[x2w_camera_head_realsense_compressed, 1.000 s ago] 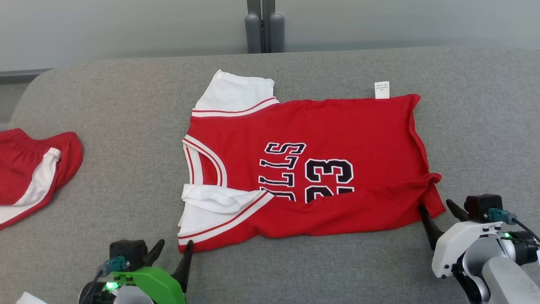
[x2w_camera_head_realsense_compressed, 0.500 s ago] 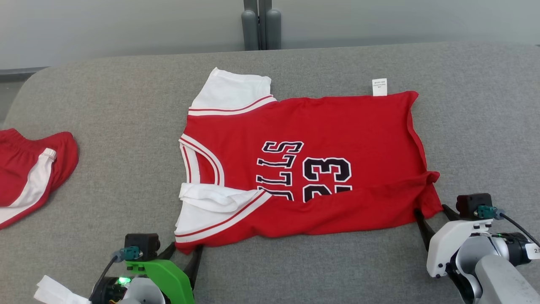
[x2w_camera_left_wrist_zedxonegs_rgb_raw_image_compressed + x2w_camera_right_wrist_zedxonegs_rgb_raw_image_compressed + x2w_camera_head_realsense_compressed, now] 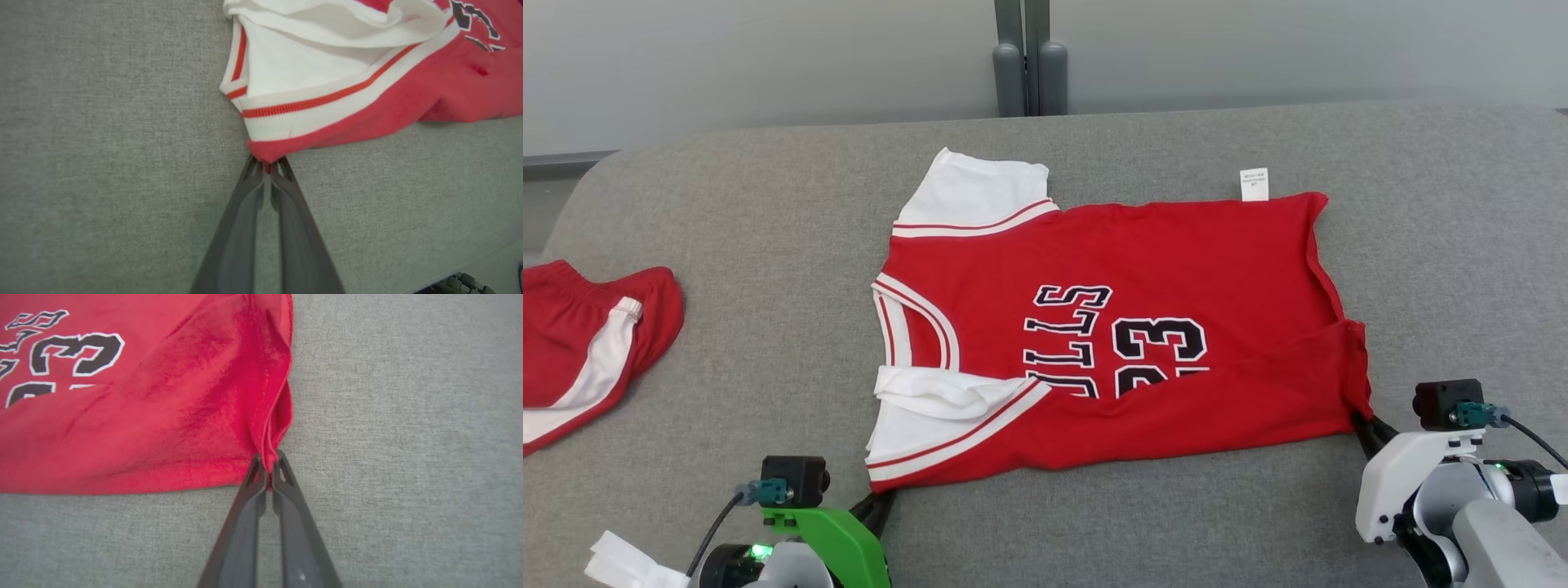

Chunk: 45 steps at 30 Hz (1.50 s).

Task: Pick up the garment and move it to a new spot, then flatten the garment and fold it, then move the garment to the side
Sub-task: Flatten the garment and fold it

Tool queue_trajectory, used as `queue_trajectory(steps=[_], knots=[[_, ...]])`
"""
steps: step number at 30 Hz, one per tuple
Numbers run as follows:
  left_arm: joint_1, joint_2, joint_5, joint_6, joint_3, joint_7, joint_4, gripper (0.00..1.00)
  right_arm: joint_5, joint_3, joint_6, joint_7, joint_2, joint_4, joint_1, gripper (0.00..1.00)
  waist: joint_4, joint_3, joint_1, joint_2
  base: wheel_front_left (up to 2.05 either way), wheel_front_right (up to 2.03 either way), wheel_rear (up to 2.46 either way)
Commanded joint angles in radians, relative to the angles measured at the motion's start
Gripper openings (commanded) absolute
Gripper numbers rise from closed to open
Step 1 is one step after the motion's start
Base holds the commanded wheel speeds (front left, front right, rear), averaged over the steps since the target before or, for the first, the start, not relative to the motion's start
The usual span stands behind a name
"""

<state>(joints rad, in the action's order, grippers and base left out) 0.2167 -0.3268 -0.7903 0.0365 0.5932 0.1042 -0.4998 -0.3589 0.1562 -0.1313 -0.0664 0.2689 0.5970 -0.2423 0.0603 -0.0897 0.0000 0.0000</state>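
The grey fabric-covered surface (image 3: 727,245) spans almost the whole head view, from the lower edge up to the pale wall at the top. The garment (image 3: 1176,261), a red jersey with white sleeves and black lettering, lies spread across the centre of that frame, collar toward the left and hem toward the right. Its lower strip is folded over the print, covering the bottom of the number. A second red item with a white stripe, the shorts (image 3: 588,343), lies at the left edge, well apart from the garment. The left gripper (image 3: 882,495) sits at the lower left, below the lower-left corner of the garment. In the left wrist view its fingers (image 3: 245,212) are pressed together on the red corner tip under the white sleeve band (image 3: 327,102). The right gripper (image 3: 1359,416) sits at the lower right. In the right wrist view its fingers (image 3: 286,506) are pinched narrow on the bunched hem corner. A white tag on the left arm shows in the lower-left corner. A small white label (image 3: 1254,184) projects from the garment's upper edge.
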Motion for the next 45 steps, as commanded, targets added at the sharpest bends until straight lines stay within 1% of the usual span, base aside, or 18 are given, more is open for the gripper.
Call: queue_trajectory(steps=[1,7,12,16,19,20,21,22,23,27,30,33,38,40,42,45], knots=[[-0.018,-0.020,0.008,-0.005,0.001,0.002,0.011,0.00,-0.006,-0.001,0.001,-0.006,0.017,-0.008,0.022,0.00,-0.001,0.017,0.0000,0.0000,0.00,0.00,0.00],[-0.076,-0.083,0.021,-0.043,0.009,0.045,0.101,0.00,-0.012,-0.021,0.001,-0.040,0.054,-0.057,0.077,0.00,-0.003,0.052,0.0000,0.0000,0.00,0.00,0.00],[-0.154,-0.136,0.004,-0.081,0.020,0.118,0.213,0.00,-0.042,-0.014,0.001,-0.132,0.076,-0.134,0.154,0.00,-0.005,0.072,0.0000,0.0000,0.00,0.00,0.00],[-0.221,-0.184,-0.014,-0.127,0.020,0.180,0.322,0.00,-0.052,-0.045,0.001,-0.209,0.091,-0.218,0.227,0.00,-0.006,0.073,0.0000,0.0000,0.00,0.00,0.00],[-0.255,-0.208,-0.023,-0.158,0.016,0.213,0.391,0.00,-0.056,-0.072,0.001,-0.259,0.086,-0.276,0.265,0.00,-0.007,0.066,0.0000,0.0000,0.00,0.00,0.00],[-0.263,-0.214,-0.025,-0.168,0.014,0.222,0.414,0.00,-0.053,-0.078,0.001,-0.276,0.081,-0.299,0.278,0.16,-0.006,0.064,0.0000,0.0000,0.00,0.00,0.00],[-0.269,-0.218,-0.028,-0.175,0.014,0.227,0.429,0.20,-0.049,-0.086,0.001,-0.286,0.077,-0.315,0.286,0.48,-0.006,0.062,0.0000,0.0000,0.00,0.00,0.00],[-0.275,-0.220,-0.034,-0.182,0.015,0.239,0.441,0.95,-0.041,-0.096,0.001,-0.297,0.074,-0.332,0.295,1.00,-0.006,0.060,0.0000,0.0000,0.00,0.00,0.00],[-0.278,-0.223,-0.035,-0.184,0.019,0.250,0.448,1.00,-0.033,-0.103,0.001,-0.302,0.070,-0.345,0.300,1.00,-0.007,0.059,0.0000,0.0000,0.00,0.00,0.00],[-0.264,-0.236,-0.019,-0.196,0.014,0.249,0.477,1.00,-0.025,-0.130,0.001,-0.328,0.040,-0.396,0.319,1.00,-0.006,0.058,0.0000,0.0000,0.00,0.00,0.00],[-0.254,-0.250,-0.008,-0.204,0.003,0.238,0.497,1.00,-0.016,-0.157,0.001,-0.333,0.039,-0.429,0.327,1.00,-0.008,0.062,0.0000,0.0000,0.00,0.00,0.00],[-0.236,-0.262,-0.004,-0.203,-0.011,0.227,0.529,1.00,-0.008,-0.191,0.001,-0.325,0.027,-0.470,0.332,1.00,-0.010,0.064,0.0000,0.0000,0.00,0.00,0.00],[-0.156,-0.286,0.003,-0.175,-0.028,0.255,0.596,1.00,-0.010,-0.258,0.001,-0.303,0.003,-0.537,0.289,1.00,-0.011,0.038,0.0000,0.0000,0.00,0.00,0.00],[-0.096,-0.308,0.018,-0.164,-0.039,0.276,0.611,1.00,0.001,-0.285,0.001,-0.291,-0.003,-0.560,0.258,1.00,-0.013,0.012,0.0000,0.0000,0.00,0.00,0.00],[-0.019,-0.309,0.020,-0.142,-0.050,0.297,0.617,1.00,0.008,-0.308,0.001,-0.285,-0.012,-0.568,0.217,1.00,-0.015,-0.021,0.0000,0.0000,0.00,0.00,0.00],[0.123,-0.302,0.023,-0.094,-0.064,0.323,0.587,1.00,-0.004,-0.332,0.001,-0.268,-0.028,-0.555,0.120,1.00,-0.025,-0.083,0.0000,0.0000,0.00,0.00,0.00]])
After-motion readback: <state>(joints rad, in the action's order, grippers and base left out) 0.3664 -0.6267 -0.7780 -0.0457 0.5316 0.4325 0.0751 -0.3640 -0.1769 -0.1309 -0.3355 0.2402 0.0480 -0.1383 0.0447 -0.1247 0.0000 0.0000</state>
